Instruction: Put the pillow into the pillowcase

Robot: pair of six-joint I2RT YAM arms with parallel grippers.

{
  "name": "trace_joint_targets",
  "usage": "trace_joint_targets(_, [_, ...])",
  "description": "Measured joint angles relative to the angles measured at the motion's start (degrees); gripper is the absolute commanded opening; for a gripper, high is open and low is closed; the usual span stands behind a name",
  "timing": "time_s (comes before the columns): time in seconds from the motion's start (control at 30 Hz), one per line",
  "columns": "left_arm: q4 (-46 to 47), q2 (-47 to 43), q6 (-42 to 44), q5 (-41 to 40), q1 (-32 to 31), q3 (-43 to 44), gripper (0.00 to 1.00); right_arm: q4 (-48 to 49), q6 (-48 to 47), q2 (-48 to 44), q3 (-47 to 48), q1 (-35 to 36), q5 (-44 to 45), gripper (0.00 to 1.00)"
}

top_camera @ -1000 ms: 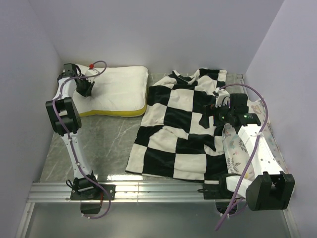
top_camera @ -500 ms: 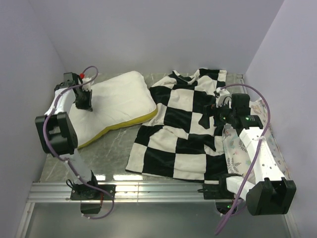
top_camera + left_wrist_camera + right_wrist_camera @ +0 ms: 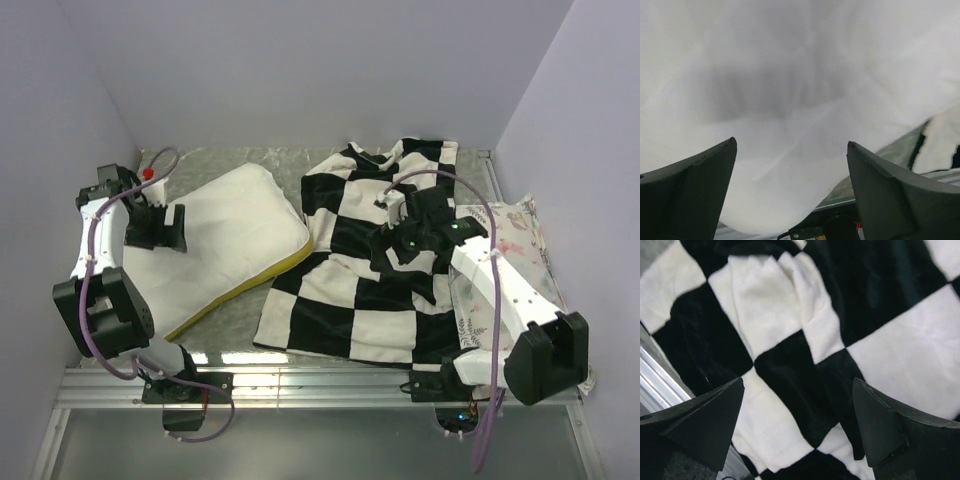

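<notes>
Two end effectors, both spread wide, grip nothing. The left end effector [image 3: 791, 145] is at the left end of the pillow [image 3: 235, 230], white fabric filling the gap between its fingers. The pillow lies slanted on the table [image 3: 238, 312], its yellow edge just beside the pillowcase [image 3: 345, 290]. The right end effector [image 3: 797, 382] hovers over the pillowcase's middle.

1. Left arm [image 3: 92, 240]: white links, black joint housings, small red part near the wrist.
2. Right arm [image 3: 505, 295]: same white and black, looping purple cable [image 3: 432, 171], green lights.
3. Left end effector [image 3: 791, 144] and right end effector [image 3: 798, 381]: dark grey wedge-shaped fingers.
</notes>
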Motion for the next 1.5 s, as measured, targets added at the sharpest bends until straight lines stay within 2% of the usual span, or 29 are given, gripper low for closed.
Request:
trace_joint_targets(0.1, [-3.1, -1.0, 6.4, 4.6, -1.9, 5.4, 0.99, -0.3, -1.5, 3.5, 0.0, 3.0, 2.1, 0.92])
trace_joint_targets(0.23, [-1.7, -1.4, 14.1, 8.4, -7.5, 9.6, 0.99, -0.2, -2.4, 9.3, 0.0, 6.2, 5.7, 0.88])
trace_joint_targets(0.43, [4.1, 5.4, 20.6, 9.1, -14.4, 9.4, 0.99, -0.3, -2.6, 16.7, 0.0, 10.4, 9.2, 0.85])
trace_joint_targets(0.57, [8.4, 12.7, 21.9, 8.4, -16.3, 8.9, 0.99, -0.2, -2.3, 18.1, 0.0, 12.3, 9.5, 0.82])
trace_joint_targets(0.7, [14.3, 16.5, 22.9, 5.9, -17.8, 4.5, 0.99, 0.0, -1.6, 19.5, -0.2, 14.6, 10.2, 0.77])
trace_joint_targets(0.73, [16.0, 16.7, 23.1, 5.1, -18.1, 2.7, 0.95, 0.1, -1.4, 20.3, -0.2, 15.3, 10.5, 0.74])
trace_joint_targets(0.83, [19.2, 17.6, 23.0, 4.0, -18.4, 0.6, 0.38, 0.5, -0.4, 23.0, -0.2, 17.0, 11.1, 0.69])
trace_joint_targets(0.87, [19.7, 17.9, 22.9, 3.9, -18.2, 0.7, 0.03, 0.4, 0.0, 24.0, -0.1, 17.3, 11.1, 0.65])
trace_joint_targets(0.97, [17.7, 19.8, 22.7, 7.1, -15.9, 3.5, 0.00, 0.0, 1.0, 28.1, 2.0, 17.7, 10.9, 0.60])
trace_joint_targets(1.13, [8.4, 24.6, 22.9, 16.6, -7.0, 14.4, 0.00, -1.7, 3.7, 35.3, 10.0, 18.2, 7.6, 0.55])
trace_joint_targets(1.4, [-4.5, 24.5, 23.5, 28.5, 1.8, 26.1, 0.00, -3.6, 11.9, 51.8, 32.2, 20.2, -2.5, 0.55])
trace_joint_targets(1.5, [-7.1, 23.4, 23.3, 32.8, 4.1, 27.5, 0.00, -2.1, 15.7, 58.3, 42.6, 20.3, -4.0, 0.55])
